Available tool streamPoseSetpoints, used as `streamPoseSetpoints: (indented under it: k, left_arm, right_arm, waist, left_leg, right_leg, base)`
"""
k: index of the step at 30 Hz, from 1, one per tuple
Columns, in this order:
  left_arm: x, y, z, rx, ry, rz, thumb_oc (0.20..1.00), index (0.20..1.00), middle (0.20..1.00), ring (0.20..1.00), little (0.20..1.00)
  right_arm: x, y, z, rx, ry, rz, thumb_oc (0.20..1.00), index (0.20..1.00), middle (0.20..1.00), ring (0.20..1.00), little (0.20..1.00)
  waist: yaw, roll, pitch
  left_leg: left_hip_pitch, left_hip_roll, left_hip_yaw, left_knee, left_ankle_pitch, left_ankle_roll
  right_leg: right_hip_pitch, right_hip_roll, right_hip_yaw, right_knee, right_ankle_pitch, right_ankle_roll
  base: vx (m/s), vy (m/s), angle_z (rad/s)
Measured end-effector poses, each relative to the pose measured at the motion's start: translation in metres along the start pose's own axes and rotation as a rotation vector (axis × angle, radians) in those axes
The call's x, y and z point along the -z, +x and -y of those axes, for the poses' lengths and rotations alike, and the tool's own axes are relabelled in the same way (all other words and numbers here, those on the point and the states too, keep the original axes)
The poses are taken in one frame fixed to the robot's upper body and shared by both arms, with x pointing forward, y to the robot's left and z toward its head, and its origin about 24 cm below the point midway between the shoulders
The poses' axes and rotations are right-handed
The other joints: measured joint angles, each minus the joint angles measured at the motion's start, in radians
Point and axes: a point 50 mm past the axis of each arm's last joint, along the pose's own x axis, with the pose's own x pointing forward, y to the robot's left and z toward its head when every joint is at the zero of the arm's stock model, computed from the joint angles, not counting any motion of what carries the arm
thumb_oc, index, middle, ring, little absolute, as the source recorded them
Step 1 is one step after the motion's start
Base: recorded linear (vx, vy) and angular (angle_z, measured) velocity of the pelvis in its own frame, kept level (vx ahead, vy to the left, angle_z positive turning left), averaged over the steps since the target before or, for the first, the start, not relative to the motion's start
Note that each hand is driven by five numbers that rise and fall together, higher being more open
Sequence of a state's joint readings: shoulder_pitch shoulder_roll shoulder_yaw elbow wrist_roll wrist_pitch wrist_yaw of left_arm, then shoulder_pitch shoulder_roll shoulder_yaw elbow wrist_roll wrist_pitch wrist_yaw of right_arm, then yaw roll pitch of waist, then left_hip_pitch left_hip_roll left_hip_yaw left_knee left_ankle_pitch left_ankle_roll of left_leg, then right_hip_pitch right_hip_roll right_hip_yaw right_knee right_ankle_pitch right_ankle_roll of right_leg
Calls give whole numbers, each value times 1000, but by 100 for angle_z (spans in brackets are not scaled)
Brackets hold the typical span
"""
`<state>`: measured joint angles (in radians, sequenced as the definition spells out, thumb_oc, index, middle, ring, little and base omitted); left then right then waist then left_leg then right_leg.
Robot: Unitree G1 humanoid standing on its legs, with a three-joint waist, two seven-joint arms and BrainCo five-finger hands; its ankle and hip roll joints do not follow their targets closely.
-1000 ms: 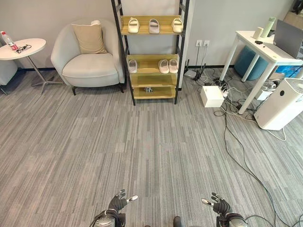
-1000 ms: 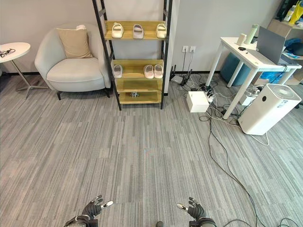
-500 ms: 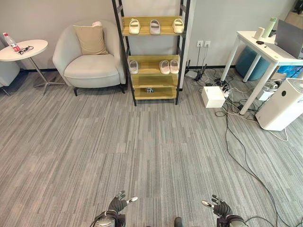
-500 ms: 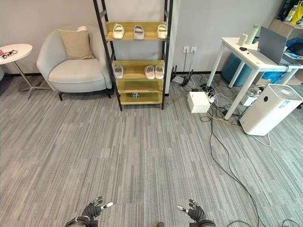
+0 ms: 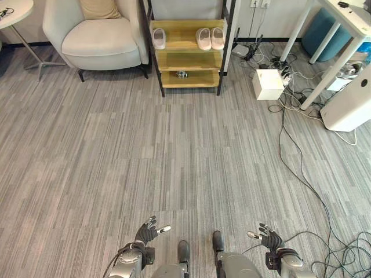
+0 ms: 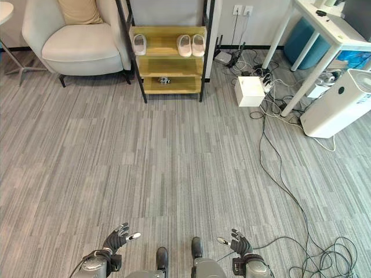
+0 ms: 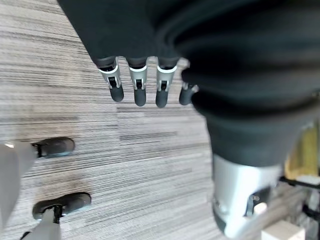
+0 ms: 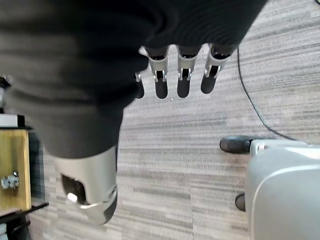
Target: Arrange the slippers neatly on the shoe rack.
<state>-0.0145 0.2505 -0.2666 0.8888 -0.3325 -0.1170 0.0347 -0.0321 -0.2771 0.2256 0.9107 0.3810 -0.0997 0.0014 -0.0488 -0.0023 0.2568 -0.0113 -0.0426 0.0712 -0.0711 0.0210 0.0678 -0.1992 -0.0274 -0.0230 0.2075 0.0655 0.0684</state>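
Note:
The wooden shoe rack with black posts stands against the far wall, well away from me across the carpet. On its upper visible shelf lie three pale slippers: a single one at the left, and a pair side by side at the right. A small dark object sits on the bottom shelf. My left hand and right hand hang low at the near edge, both open and holding nothing. Over bare carpet, the wrist views show relaxed fingers.
A light armchair stands left of the rack, a round side table farther left. Right of the rack are a white box, a white table's legs, an air purifier and cables trailing over the floor.
The camera has tipped downward, so the rack's top shelf with its slippers has left the picture. Both hands hang as before.

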Motion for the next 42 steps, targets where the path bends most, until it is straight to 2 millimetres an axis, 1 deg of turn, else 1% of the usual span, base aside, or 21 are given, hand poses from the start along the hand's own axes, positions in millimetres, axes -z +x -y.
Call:
streamPoseSetpoints:
  k: [2, 3, 5, 10, 14, 15, 16, 18, 19, 21, 23, 25, 26, 27, 28, 31, 32, 35, 37, 40, 42]
  left_arm:
    - [0, 0, -4, -6, 15, -5, 1000, 1000, 1000, 1000, 1000]
    - [-1, 1, -5, -9, 22, -5, 1000, 1000, 1000, 1000, 1000]
    - [-4, 2, -8, -21, 27, -4, 1000, 1000, 1000, 1000, 1000]
    - [-32, 13, -14, -52, 10, 59, 1000, 1000, 1000, 1000, 1000]
    - [-14, 7, -10, -43, 3, 21, 1000, 1000, 1000, 1000, 1000]
    - [1, 2, -10, -44, -8, -16, 1000, 1000, 1000, 1000, 1000]
    - [1, 2, -8, -40, -11, -14, 1000, 1000, 1000, 1000, 1000]
    - [9, -2, 0, -24, -46, -22, 1000, 1000, 1000, 1000, 1000]
    - [5, -1, 4, -13, -45, -11, 1000, 1000, 1000, 1000, 1000]
    - [6, -1, 4, -14, -47, -15, 1000, 1000, 1000, 1000, 1000]
    - [-4, 1, 2, -13, -38, 22, 1000, 1000, 1000, 1000, 1000]
    - [-12, 1, 5, 3, -39, 60, 1000, 1000, 1000, 1000, 1000]
    - [-13, 1, 6, 5, -39, 64, 1000, 1000, 1000, 1000, 1000]
    - [-13, 1, 9, 13, -40, 62, 1000, 1000, 1000, 1000, 1000]
    - [-15, 2, 9, 13, -40, 67, 1000, 1000, 1000, 1000, 1000]
    - [-15, 3, 7, 7, -39, 62, 1000, 1000, 1000, 1000, 1000]
    - [-12, 1, 6, 2, -44, 54, 1000, 1000, 1000, 1000, 1000]
    - [-1, -2, 7, 0, -48, 24, 1000, 1000, 1000, 1000, 1000]
    - [-5, 0, 0, -13, -29, 21, 1000, 1000, 1000, 1000, 1000]
    - [-9, 0, -6, -10, 2, 42, 1000, 1000, 1000, 1000, 1000]
    - [-15, 0, -10, -3, 33, 63, 1000, 1000, 1000, 1000, 1000]
  right_arm:
    - [-20, 4, -8, -30, -1, 70, 1000, 1000, 1000, 1000, 1000]
    - [-20, 1, -9, -37, 4, 85, 1000, 1000, 1000, 1000, 1000]
    - [-27, 0, -12, -51, 3, 127, 1000, 1000, 1000, 1000, 1000]
    - [-7, -4, -3, -14, 13, 56, 1000, 1000, 1000, 1000, 1000]
    - [24, -17, 7, 20, 35, -23, 1000, 1000, 1000, 1000, 1000]
    - [33, -21, 10, 28, 38, -50, 1000, 1000, 1000, 1000, 1000]
    - [36, -22, 12, 30, 37, -65, 1000, 1000, 1000, 1000, 1000]
    - [28, -21, 23, 42, 8, -39, 1000, 1000, 1000, 1000, 1000]
    - [22, -19, 26, 46, 3, -21, 1000, 1000, 1000, 1000, 1000]
    - [8, -13, 25, 38, 2, 14, 1000, 1000, 1000, 1000, 1000]
    - [2, -11, 20, 27, 24, 47, 1000, 1000, 1000, 1000, 1000]
    - [-2, -9, 19, 27, 33, 56, 1000, 1000, 1000, 1000, 1000]
    - [-2, -8, 19, 28, 36, 51, 1000, 1000, 1000, 1000, 1000]
    - [3, -6, 20, 39, 27, 15, 1000, 1000, 1000, 1000, 1000]
    - [5, -6, 20, 41, 16, 4, 1000, 1000, 1000, 1000, 1000]
    - [7, -5, 21, 52, 3, -14, 1000, 1000, 1000, 1000, 1000]
    - [7, -5, 21, 51, 3, -12, 1000, 1000, 1000, 1000, 1000]
    - [16, -10, 27, 61, -6, -40, 1000, 1000, 1000, 1000, 1000]
    - [24, -13, 19, 35, 10, -59, 1000, 1000, 1000, 1000, 1000]
    - [43, -22, 9, -4, 27, -97, 1000, 1000, 1000, 1000, 1000]
    - [26, -16, 2, -40, 24, -35, 1000, 1000, 1000, 1000, 1000]
  waist:
    - [-8, 10, 43]
    - [-20, 3, 46]
    - [-32, 7, 49]
    - [-82, -15, 46]
    - [-106, -6, -10]
    - [-118, 2, -29]
    - [-116, -12, -36]
    - [-81, 12, -68]
    - [-74, 13, -63]
    - [-65, 2, -61]
    - [-58, -41, -59]
    - [-27, -48, -51]
    - [-23, -53, -46]
    - [-13, -33, -37]
    - [-10, -18, -31]
    - [23, -17, -5]
    - [28, -34, -1]
    - [29, -7, -26]
    - [13, -37, -43]
    - [3, -76, -73]
    - [5, -61, -78]
  left_leg:
    - [20, 4, 12, 20, -3, 5]
    - [27, -4, 2, 22, -13, 13]
    - [31, -6, -3, 19, -18, 13]
    - [80, -18, -40, 29, -87, -11]
    - [178, 29, -71, 14, -149, -60]
    - [158, 64, -76, 169, -189, -116]
    - [92, 63, -74, 332, -186, -127]
    - [-47, 85, -95, 661, -77, -200]
    - [-121, 93, -115, 821, -44, -209]
    - [-171, 89, -115, 869, -46, -210]
    - [-259, 91, -78, 851, -69, -172]
    - [-306, 91, -42, 649, -80, -143]
    - [-309, 89, -15, 504, -72, -134]
    - [-306, 92, -8, 136, 3, -130]
    - [-308, 97, -10, 1, 39, -133]
    - [-388, 81, 13, -14, 58, -117]
    - [-372, 49, 69, -14, 81, -82]
    - [-300, 28, 98, 51, 92, 25]
    - [-278, 1, 114, 94, 120, 50]
    - [-163, -55, 74, 43, 131, 108]
    - [-50, -103, 40, 9, 83, 97]
  right_leg:
    - [-155, -25, -9, 316, -70, 74]
    - [-188, -38, -16, 362, -101, 60]
    - [-191, -70, -61, 221, -130, 57]
    - [-150, -114, -142, -295, -23, 94]
    - [-68, -78, -139, -211, 30, 28]
    - [-8, -42, -132, -216, 88, -23]
    - [24, -45, -132, -225, 99, -49]
    - [78, 3, -129, -230, 51, -135]
    - [99, 7, -134, -234, 55, -140]
    - [140, 17, -118, -237, 50, -145]
    - [224, 18, -88, -249, -41, -178]
    - [265, 27, -61, -271, -48, -166]
    - [290, 30, -54, -290, -59, -150]
    - [330, 61, -53, -290, -97, -91]
    - [353, 79, -51, -290, -119, -64]
    - [425, 92, -27, -290, -166, -58]
    - [478, 67, -20, -289, -202, -23]
    - [568, 78, 53, -284, -217, -2]
    - [550, 56, 46, -157, -222, 1]
    - [415, 19, 48, 247, -236, 7]
    - [127, -51, 37, 675, -262, 56]
  base:
    - [449, 27, -10]
    - [371, -36, 8]
    - [255, -86, 6]
    - [477, -237, 19]
    - [358, -318, 35]
    - [206, -249, 43]
    - [305, -314, 38]
    - [354, -334, -8]
    - [232, -162, -37]
    - [362, -153, -32]
    - [469, -54, -9]
    - [390, 42, -37]
    - [579, 81, -30]
    - [556, 79, -23]
    - [538, 81, -20]
    - [442, 146, -57]
    - [608, 254, -83]
    - [493, 222, -62]
    - [350, 196, 14]
    - [235, 158, 47]
    - [346, 182, 57]
